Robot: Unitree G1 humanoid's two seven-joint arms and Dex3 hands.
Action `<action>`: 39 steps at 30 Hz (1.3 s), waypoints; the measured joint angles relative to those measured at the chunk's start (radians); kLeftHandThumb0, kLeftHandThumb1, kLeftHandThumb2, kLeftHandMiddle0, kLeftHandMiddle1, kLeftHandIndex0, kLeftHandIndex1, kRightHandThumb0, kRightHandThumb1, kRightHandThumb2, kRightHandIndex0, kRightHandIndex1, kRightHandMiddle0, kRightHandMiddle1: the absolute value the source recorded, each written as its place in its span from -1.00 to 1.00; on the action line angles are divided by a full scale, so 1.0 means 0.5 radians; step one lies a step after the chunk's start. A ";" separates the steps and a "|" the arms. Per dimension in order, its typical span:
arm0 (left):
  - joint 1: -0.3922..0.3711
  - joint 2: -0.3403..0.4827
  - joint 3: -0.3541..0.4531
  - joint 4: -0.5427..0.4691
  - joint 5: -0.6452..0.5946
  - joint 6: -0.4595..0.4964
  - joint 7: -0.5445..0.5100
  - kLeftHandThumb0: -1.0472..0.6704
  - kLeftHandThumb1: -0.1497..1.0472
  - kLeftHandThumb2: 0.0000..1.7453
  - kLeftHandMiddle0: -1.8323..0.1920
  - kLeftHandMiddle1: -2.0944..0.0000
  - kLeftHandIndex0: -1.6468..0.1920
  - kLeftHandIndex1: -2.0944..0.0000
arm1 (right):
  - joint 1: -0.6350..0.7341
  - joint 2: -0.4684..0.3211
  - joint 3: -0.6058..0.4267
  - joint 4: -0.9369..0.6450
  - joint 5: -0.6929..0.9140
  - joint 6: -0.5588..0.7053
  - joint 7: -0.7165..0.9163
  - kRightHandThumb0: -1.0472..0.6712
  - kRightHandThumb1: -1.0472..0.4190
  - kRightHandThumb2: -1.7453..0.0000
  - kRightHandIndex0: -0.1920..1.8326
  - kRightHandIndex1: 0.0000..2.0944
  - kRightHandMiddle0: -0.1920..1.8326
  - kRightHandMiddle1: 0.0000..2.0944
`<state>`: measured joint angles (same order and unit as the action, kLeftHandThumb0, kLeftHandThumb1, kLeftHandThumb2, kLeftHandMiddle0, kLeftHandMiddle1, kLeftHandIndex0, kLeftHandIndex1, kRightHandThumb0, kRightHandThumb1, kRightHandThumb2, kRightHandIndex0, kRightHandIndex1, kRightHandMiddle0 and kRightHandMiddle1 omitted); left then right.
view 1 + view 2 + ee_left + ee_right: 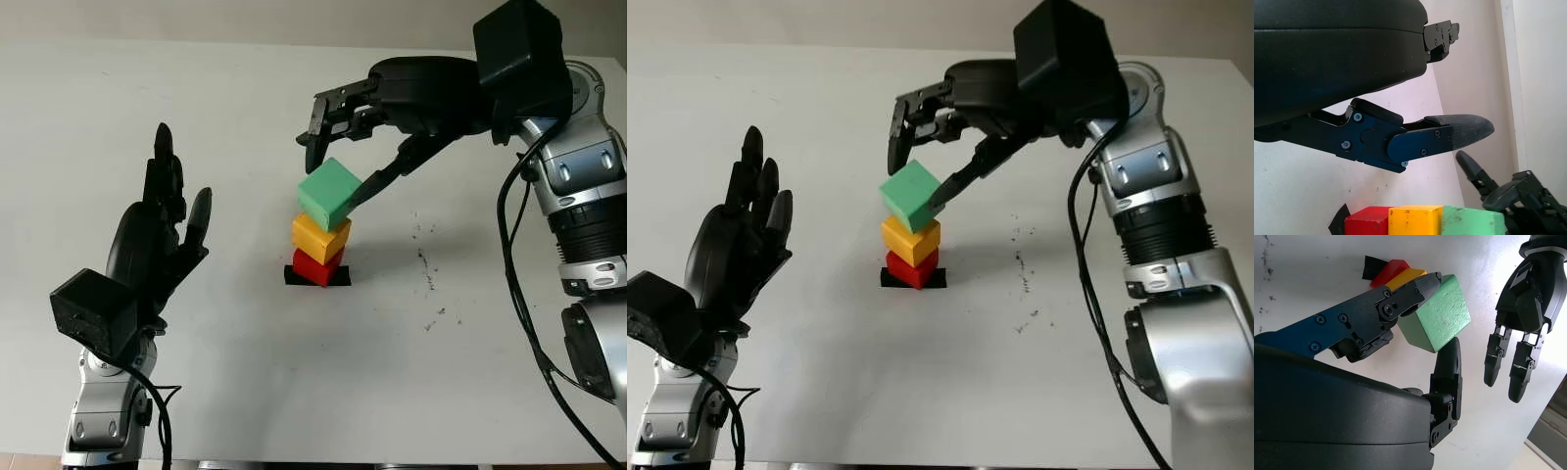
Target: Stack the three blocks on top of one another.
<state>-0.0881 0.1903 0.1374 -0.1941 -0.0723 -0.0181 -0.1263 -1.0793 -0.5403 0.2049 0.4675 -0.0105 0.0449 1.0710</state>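
A red block (315, 266) stands on a black patch (340, 278) in the middle of the white table. On it sits a yellow block (321, 235). A green block (328, 191) is on top, tilted and turned, one lower edge on the yellow block. My right hand (338, 162) reaches in from the right and is shut on the green block (1442, 316): the thumb (370, 184) presses its right side and the other fingers (318, 127) curve over its top left. My left hand (162, 230) is open, held nearly level above the table well left of the stack.
Small dark specks (427, 262) mark the table (245, 372) right of the stack. The right forearm and its cable (519, 294) hang over the table's right side. The table's far edge (196, 44) runs along the back.
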 measured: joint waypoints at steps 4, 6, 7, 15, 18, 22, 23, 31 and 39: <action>0.003 0.000 -0.001 0.000 0.001 0.001 0.002 -0.60 1.00 -0.35 1.00 1.00 1.00 1.00 | 0.009 0.008 0.001 0.012 -0.011 -0.028 -0.002 -0.34 -0.88 0.93 -0.55 -0.94 -0.52 0.63; 0.003 0.000 -0.001 0.000 0.005 0.001 0.002 -0.60 1.00 -0.35 1.00 1.00 1.00 1.00 | 0.009 0.010 0.001 0.020 -0.013 -0.040 -0.002 -0.34 -0.88 0.94 -0.56 -0.95 -0.52 0.63; 0.003 0.000 -0.002 0.000 0.005 0.001 0.002 -0.60 1.00 -0.35 1.00 1.00 1.00 1.00 | 0.011 0.012 0.001 0.025 -0.013 -0.050 -0.002 -0.34 -0.88 0.94 -0.55 -0.94 -0.52 0.63; 0.008 0.000 -0.001 0.000 0.001 0.001 0.002 -0.59 1.00 -0.35 1.00 1.00 1.00 1.00 | 0.036 0.019 0.001 0.028 -0.035 -0.068 -0.002 -0.35 -0.88 0.94 -0.57 -0.95 -0.53 0.63; 0.012 0.000 -0.001 0.000 0.001 0.001 0.001 -0.60 1.00 -0.35 1.00 1.00 1.00 1.00 | 0.036 0.019 0.001 0.028 -0.039 -0.068 -0.002 -0.34 -0.88 0.94 -0.57 -0.95 -0.54 0.62; 0.013 0.000 0.003 0.000 -0.016 0.008 0.002 -0.59 1.00 -0.37 1.00 1.00 1.00 1.00 | 0.036 0.019 0.001 0.027 -0.040 -0.068 0.006 -0.34 -0.88 0.94 -0.58 -0.96 -0.54 0.62; 0.013 0.000 0.003 -0.001 -0.021 0.012 0.003 -0.59 1.00 -0.37 1.00 1.00 1.00 1.00 | 0.036 0.019 0.001 0.027 -0.039 -0.068 0.009 -0.34 -0.88 0.94 -0.59 -0.96 -0.54 0.62; 0.013 0.000 0.007 -0.001 -0.027 0.011 0.003 -0.57 1.00 -0.36 1.00 1.00 1.00 1.00 | 0.090 -0.004 0.001 -0.086 -0.116 -0.132 -0.050 -0.59 -0.72 0.94 -0.76 -0.99 -0.81 0.08; 0.013 0.000 0.008 0.000 -0.029 0.011 0.001 -0.57 1.00 -0.35 1.00 1.00 1.00 1.00 | 0.120 -0.084 0.012 -0.282 -0.192 -0.111 -0.030 -0.83 -0.75 0.93 -1.00 -1.00 -0.99 -0.78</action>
<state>-0.0818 0.1905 0.1413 -0.1941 -0.0866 -0.0128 -0.1260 -1.0191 -0.5822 0.2109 0.3263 -0.1063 -0.0105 1.0560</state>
